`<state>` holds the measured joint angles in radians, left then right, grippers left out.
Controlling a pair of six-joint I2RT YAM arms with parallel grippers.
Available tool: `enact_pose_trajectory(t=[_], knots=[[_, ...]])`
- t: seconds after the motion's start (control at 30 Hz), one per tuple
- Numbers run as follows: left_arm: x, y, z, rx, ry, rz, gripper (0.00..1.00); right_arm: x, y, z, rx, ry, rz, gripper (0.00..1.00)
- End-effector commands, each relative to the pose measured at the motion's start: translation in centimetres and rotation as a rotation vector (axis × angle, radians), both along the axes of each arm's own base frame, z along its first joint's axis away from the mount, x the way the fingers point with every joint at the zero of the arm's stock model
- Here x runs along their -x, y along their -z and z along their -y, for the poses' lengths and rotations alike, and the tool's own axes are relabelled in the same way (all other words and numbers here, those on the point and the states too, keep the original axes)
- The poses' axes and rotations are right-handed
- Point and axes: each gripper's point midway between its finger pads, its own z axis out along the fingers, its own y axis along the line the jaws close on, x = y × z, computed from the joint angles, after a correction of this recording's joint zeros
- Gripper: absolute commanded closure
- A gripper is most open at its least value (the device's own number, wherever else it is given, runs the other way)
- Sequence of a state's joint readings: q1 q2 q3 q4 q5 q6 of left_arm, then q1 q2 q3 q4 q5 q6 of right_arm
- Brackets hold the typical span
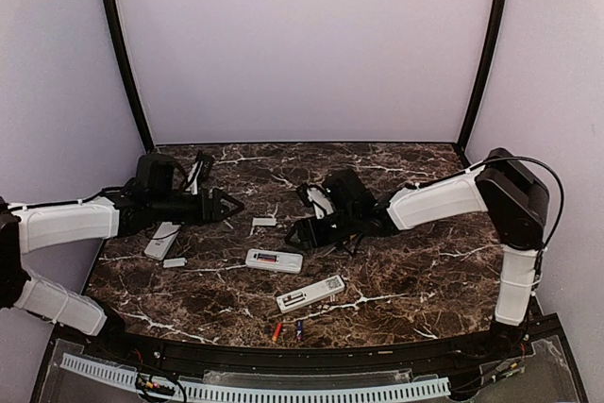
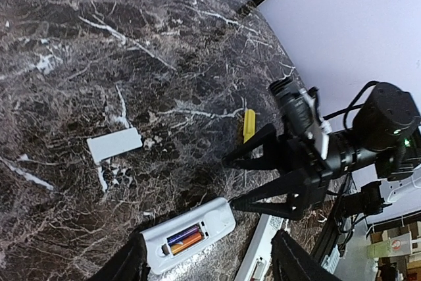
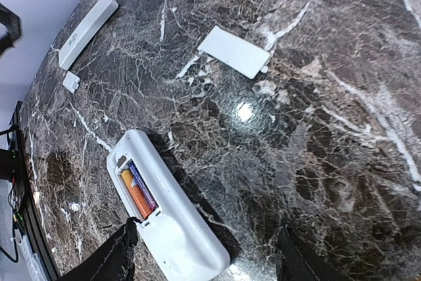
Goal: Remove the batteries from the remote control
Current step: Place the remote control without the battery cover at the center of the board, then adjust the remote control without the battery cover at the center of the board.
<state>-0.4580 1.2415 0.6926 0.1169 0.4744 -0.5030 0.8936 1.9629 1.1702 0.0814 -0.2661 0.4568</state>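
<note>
**No Wording Could Be Read**

No text, brand or number was legible in any view. The batteries [image 3: 139,194] in the open remote [image 3: 181,245], near the middle of the table, wore orange and blue wrappers. Any print on them was too small to make out. A second remote [image 1: 310,293], nearer and slightly to the right, showed its battery compartment and a square, code-like marking, too blurred to read. Off to the right, past the table, the left wrist view caught a pale sign [image 2: 395,245]. It bore a small red mark, and its lettering could not be read.
</note>
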Motion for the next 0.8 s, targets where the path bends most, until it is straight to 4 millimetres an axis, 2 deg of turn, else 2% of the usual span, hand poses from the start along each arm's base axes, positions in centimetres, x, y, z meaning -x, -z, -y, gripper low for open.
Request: enact_pose_trajectory(t=[0.0,0.1,0.13,0.17,0.37,0.63,0.77], knots=[[-0.3,0.7,2.1,0.062,0.037,-0.031,0.37,-0.7,-3.4,1.0,-0.029,0.083,0.079,0.30],[-0.3,3.0,3.4,0.037,0.088,-0.080,0.37,-1.3,-3.9,2.6,-0.011,0.173,0.085,0.30],[-0.4,3.0,3.9,0.039,0.103,-0.084,0.37,-1.4,-3.9,3.3,0.000,0.200,0.088,0.30],[-0.4,4.2,4.3,0.024,0.115,-0.110,0.37,-1.5,-4.0,3.9,0.007,0.229,0.092,0.29],[-0.8,6.6,6.5,-0.020,0.172,-0.138,0.37,-1.3,-4.7,6.6,0.018,0.303,0.112,0.16],[-1.3,9.9,7.3,-0.136,0.189,-0.157,0.37,-1.0,-4.6,7.9,-0.028,0.343,0.075,0.14],[-0.8,11.7,7.5,-0.212,0.210,-0.183,0.36,-1.1,-4.2,8.4,-0.033,0.364,0.062,0.14]])
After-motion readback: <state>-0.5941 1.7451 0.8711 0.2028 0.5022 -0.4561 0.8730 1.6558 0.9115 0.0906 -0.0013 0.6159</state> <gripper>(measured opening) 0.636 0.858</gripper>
